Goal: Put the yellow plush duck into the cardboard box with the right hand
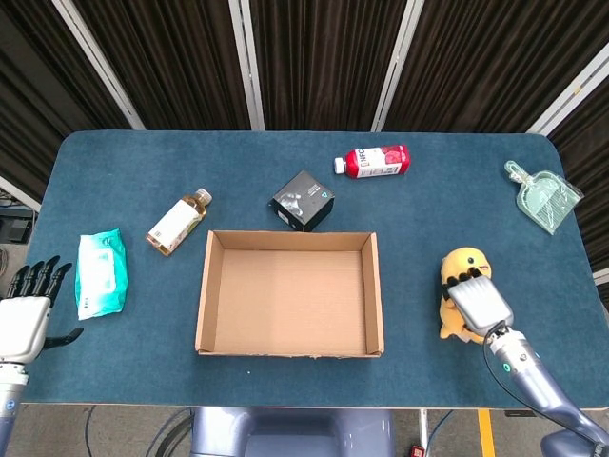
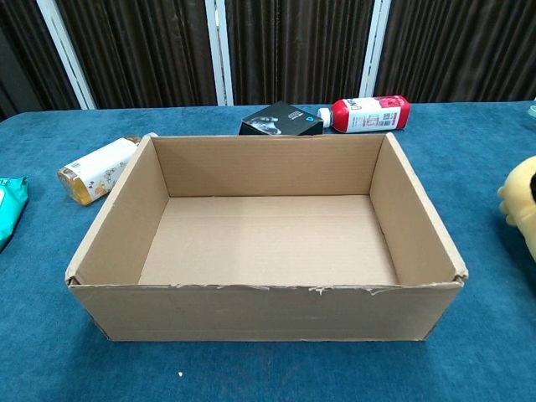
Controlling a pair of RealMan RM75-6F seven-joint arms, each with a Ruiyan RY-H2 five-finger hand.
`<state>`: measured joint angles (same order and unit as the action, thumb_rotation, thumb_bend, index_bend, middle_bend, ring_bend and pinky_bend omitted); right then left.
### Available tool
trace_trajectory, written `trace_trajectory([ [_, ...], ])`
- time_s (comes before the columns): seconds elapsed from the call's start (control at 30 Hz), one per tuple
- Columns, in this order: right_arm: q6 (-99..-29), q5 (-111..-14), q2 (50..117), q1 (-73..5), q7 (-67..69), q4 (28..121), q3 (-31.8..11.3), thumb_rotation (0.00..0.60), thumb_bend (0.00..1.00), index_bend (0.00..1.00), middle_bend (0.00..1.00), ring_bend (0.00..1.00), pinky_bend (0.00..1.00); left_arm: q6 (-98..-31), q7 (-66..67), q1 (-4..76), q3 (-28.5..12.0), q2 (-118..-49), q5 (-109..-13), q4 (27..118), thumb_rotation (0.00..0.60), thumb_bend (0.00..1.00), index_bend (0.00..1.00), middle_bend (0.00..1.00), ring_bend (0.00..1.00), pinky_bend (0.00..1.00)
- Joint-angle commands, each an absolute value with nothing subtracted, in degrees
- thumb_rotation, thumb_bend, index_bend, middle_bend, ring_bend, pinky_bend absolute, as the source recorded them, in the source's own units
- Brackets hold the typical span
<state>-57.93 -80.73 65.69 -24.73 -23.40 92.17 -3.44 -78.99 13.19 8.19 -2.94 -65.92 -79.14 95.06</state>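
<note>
The yellow plush duck (image 1: 461,268) sits on the blue table right of the cardboard box (image 1: 203,297), a short gap away from it. My right hand (image 1: 480,305) lies over the duck's body from the near side, its dark fingers curled around the duck below the head. In the chest view only a yellow sliver of the duck (image 2: 524,201) shows at the right edge, and the open-topped box (image 2: 251,290) is seen to hold nothing. My left hand (image 1: 26,307) hangs at the table's near left corner, holding nothing, fingers apart.
Behind the box lie a black carton (image 1: 303,200), a red bottle (image 1: 376,161) and a white-labelled bottle (image 1: 177,223). A teal wipes pack (image 1: 100,272) lies at the left. A green dustpan (image 1: 544,197) sits at the far right.
</note>
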Motion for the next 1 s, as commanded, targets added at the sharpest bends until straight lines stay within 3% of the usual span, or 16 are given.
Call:
trace_trajectory([
  [0.03,-62.70,-81.10,60.29,-23.15,-28.67,99.96,-4.39,0.600,0.50,0.65,0.51,0.44,0.54,-79.36,12.50,8.01,-2.82,-65.55,-79.61,95.16,0.600,0.09,0.08,0.00,0.00,0.00],
  [0.23,-64.93,-80.57,55.68,-24.17,-33.93,109.11,-7.00,0.600,0.50,0.65,0.51,0.44,0.54,-79.52,11.78,7.91,-2.67,-65.37,-79.96,95.16,0.600,0.09,0.08,0.00,0.00,0.00],
  [0.63,-63.10,-75.04,53.41,-29.99,-44.31,121.16,-11.98,0.600,0.50,0.65,0.51,0.45,0.54,-78.54,11.09,8.42,-3.11,-65.45,-78.94,94.66,0.600,0.09,0.08,0.00,0.00,0.00],
  [1.0,-62.97,-64.56,64.72,-36.96,-59.68,130.25,-10.42,0.600,0.50,0.63,0.50,0.44,0.54,-77.28,10.06,8.96,-2.48,-65.01,-79.66,94.46,0.600,0.09,0.08,0.00,0.00,0.00],
])
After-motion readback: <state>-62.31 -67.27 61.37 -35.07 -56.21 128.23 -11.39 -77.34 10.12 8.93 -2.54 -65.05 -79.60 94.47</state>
